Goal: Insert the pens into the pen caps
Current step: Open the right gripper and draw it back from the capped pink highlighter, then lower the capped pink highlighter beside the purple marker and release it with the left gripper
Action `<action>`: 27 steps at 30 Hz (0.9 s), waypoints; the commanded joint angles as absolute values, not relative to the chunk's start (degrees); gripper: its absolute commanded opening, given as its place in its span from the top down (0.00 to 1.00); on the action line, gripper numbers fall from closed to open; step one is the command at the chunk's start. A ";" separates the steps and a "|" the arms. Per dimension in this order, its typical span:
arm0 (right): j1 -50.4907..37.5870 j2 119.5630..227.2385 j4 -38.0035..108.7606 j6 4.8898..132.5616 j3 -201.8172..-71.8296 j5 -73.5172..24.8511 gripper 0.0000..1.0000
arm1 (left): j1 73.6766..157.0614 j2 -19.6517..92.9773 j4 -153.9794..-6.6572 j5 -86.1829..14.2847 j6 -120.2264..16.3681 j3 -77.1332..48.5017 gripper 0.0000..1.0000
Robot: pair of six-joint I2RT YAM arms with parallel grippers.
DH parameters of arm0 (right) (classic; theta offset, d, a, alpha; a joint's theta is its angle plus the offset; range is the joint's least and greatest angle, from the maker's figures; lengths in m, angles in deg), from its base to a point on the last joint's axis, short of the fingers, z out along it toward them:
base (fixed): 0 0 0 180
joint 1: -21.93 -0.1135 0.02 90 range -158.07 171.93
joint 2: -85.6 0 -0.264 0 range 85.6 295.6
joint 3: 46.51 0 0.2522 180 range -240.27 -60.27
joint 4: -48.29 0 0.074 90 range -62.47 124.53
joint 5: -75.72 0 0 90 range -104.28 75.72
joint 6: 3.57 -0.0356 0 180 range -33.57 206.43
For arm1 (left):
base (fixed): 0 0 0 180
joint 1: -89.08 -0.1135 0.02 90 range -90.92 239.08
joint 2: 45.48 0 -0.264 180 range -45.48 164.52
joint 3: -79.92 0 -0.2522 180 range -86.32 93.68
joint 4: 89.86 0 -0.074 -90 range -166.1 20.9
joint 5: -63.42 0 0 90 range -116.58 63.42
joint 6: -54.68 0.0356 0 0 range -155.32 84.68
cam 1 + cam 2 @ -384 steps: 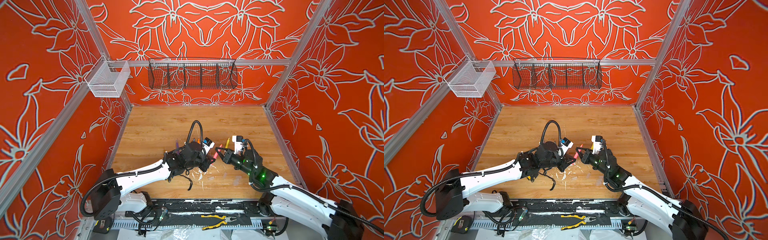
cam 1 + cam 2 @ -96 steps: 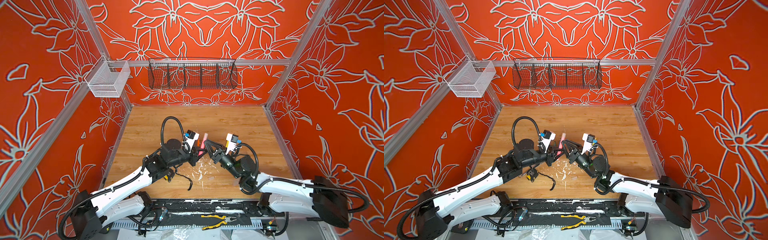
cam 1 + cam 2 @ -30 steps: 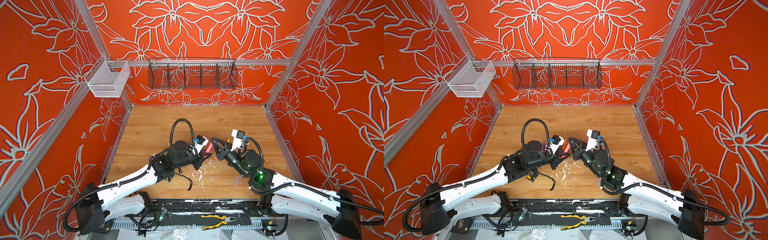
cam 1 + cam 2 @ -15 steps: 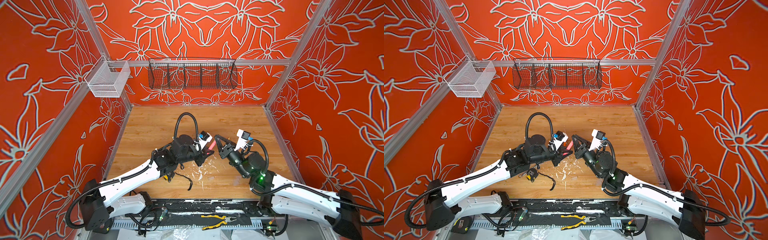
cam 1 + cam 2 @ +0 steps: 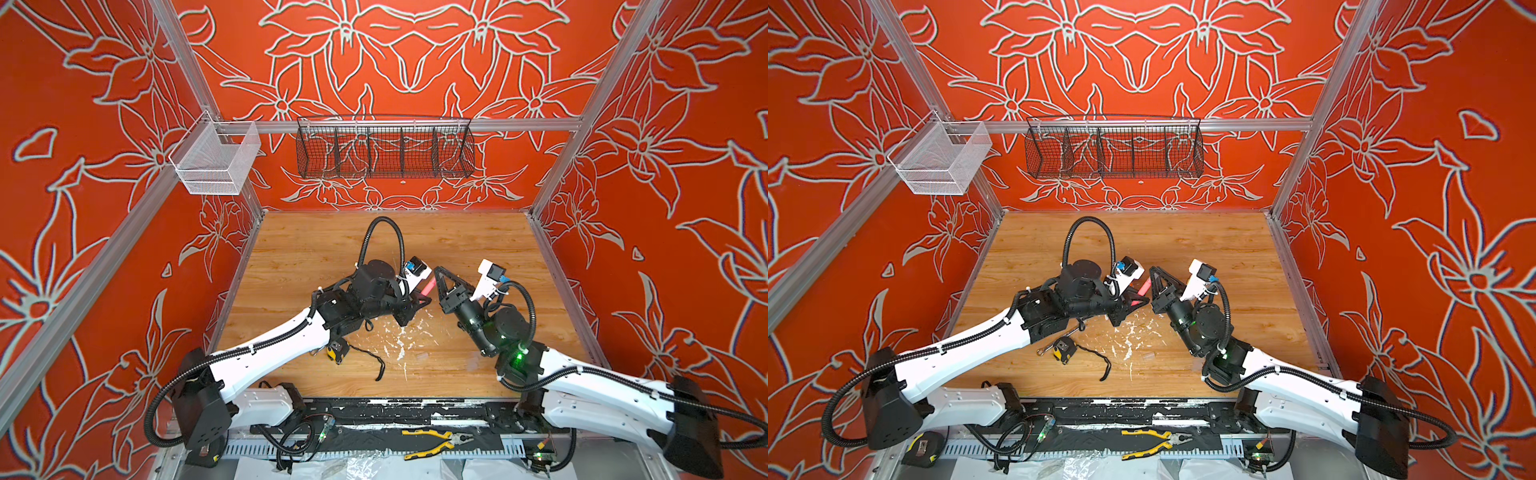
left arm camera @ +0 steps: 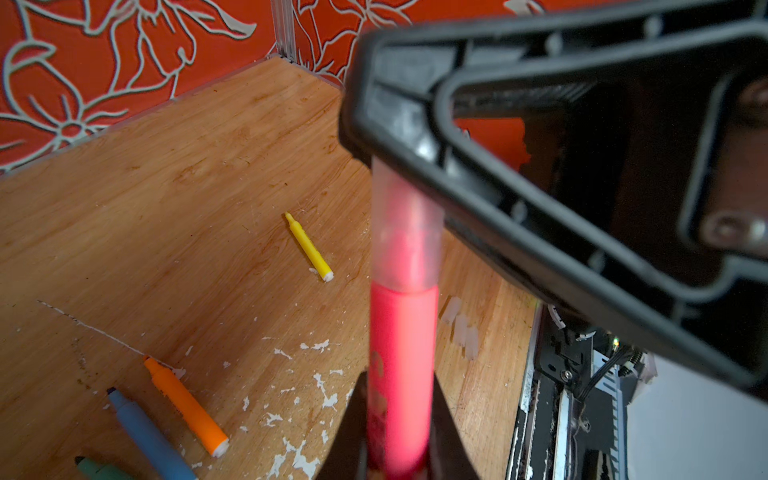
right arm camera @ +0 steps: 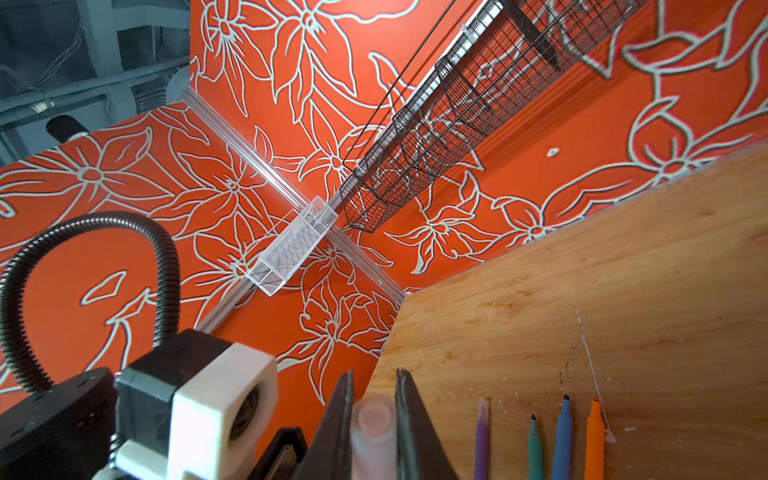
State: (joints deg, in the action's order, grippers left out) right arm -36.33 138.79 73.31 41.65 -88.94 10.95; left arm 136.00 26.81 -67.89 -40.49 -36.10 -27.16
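At frame centre, the clear cap (image 6: 405, 232) pinched in the right jaws has slid onto the pink pen (image 6: 401, 365) clamped in the left jaws, so this pen looks capped.

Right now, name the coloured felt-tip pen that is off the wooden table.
The pink felt-tip pen, clamped in the left gripper, tip inside the clear plastic cap the right gripper holds. Yellow, orange, blue, green and purple pens lie on the table.

Black wire basket (image 5: 384, 147) hangs at twelve o'clock; white mesh basket (image 5: 216, 162) at ten; yellow tape measure (image 5: 1064, 347) just seven o'clock of centre; pliers (image 5: 444, 438) at six.
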 commanded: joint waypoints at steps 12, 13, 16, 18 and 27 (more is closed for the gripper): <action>-44.07 141.67 60.36 37.70 -84.06 -3.23 1.00 | 132.32 27.55 -92.58 -24.67 -37.30 -18.83 1.00; -44.16 141.01 59.44 37.86 -84.24 -2.48 1.00 | 132.32 27.25 -92.37 -25.01 -37.42 -19.34 1.00; -43.99 137.40 56.90 39.12 -84.52 0.70 0.84 | 132.32 25.30 -91.85 -27.68 -38.16 -23.38 1.00; -44.00 133.80 52.67 40.50 -85.53 3.62 0.65 | 132.45 23.98 -91.04 -29.79 -38.66 -27.13 1.00; -42.36 125.46 29.76 50.63 -94.14 20.43 0.36 | 133.11 22.79 -87.55 -33.90 -45.38 -41.46 1.00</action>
State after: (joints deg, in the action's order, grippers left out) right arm -43.26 126.96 39.26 45.76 -91.49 12.96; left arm 132.85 21.44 -86.32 -33.80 -41.04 -37.76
